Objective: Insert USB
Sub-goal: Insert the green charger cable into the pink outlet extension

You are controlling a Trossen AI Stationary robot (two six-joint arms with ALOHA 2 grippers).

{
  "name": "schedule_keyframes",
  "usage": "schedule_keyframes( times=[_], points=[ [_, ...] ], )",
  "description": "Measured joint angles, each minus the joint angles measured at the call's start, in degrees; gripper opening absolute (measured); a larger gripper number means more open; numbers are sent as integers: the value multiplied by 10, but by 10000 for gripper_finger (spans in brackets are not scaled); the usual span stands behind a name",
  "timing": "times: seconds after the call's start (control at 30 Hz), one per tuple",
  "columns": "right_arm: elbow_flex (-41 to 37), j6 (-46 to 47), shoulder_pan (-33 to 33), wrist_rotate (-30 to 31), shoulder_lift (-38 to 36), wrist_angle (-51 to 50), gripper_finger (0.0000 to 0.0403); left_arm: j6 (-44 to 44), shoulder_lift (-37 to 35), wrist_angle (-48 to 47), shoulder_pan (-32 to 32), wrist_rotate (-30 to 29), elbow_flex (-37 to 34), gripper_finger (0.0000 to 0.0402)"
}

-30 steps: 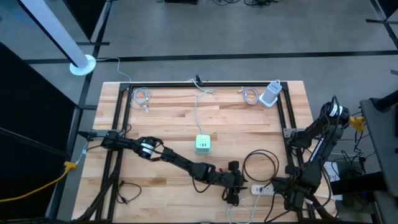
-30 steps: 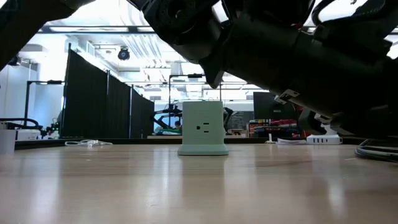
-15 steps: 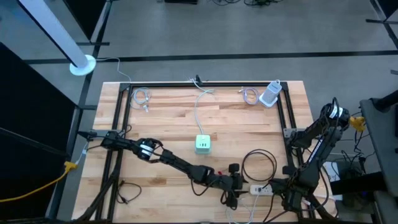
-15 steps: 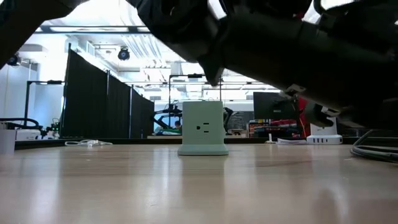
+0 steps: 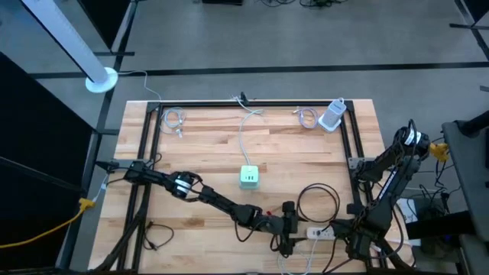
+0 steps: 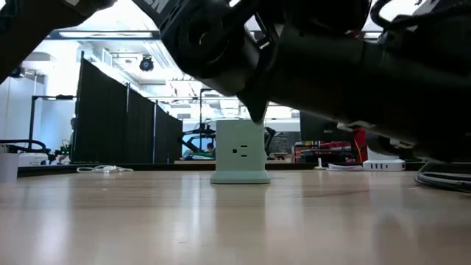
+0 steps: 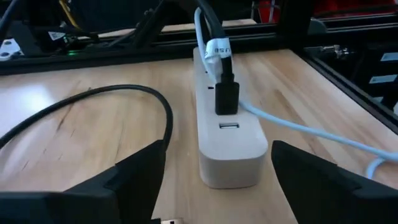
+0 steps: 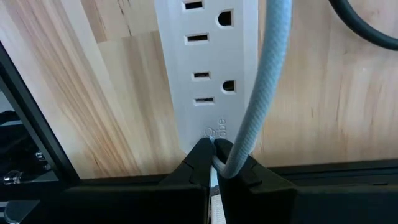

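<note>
A white power strip lies near the table's front edge, right of the middle. A black USB plug sticks upright in one of the strip's USB ports, and its black cable loops away over the wood. My left gripper is open. Its fingers stand on either side of the strip's near end without touching it. At the strip's other end my right gripper points down and is shut on a pale cord. My right gripper pinches the pale braided cord between its two fingertips, at the end of the power strip beside the outlets. The fingers come from above, pointing down. The cord runs along the strip's top and the strip lies flat on the table.
A pale green cube charger stands upright mid-table, with its white cord running to the far edge. Coiled cables and a white adapter lie along the far side. Black frame rails border the work area.
My left gripper has opened wider at the strip's end, staying nearly in place. The black plug stays upright in the strip.
</note>
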Motion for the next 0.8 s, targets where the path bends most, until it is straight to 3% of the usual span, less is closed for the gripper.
schedule_keyframes(
  times=[0.37,0.57,0.8],
  points=[
    [-1,-59,-39,38,4,45,0,2,4,-7,-2,2,0,275],
    [0,-86,-59,75,4,62,0,2,4,-48,-3,0,0,275],
    [0,-86,-59,77,5,62,0,0,-1,-88,-3,-7,1,275]
  ],
)
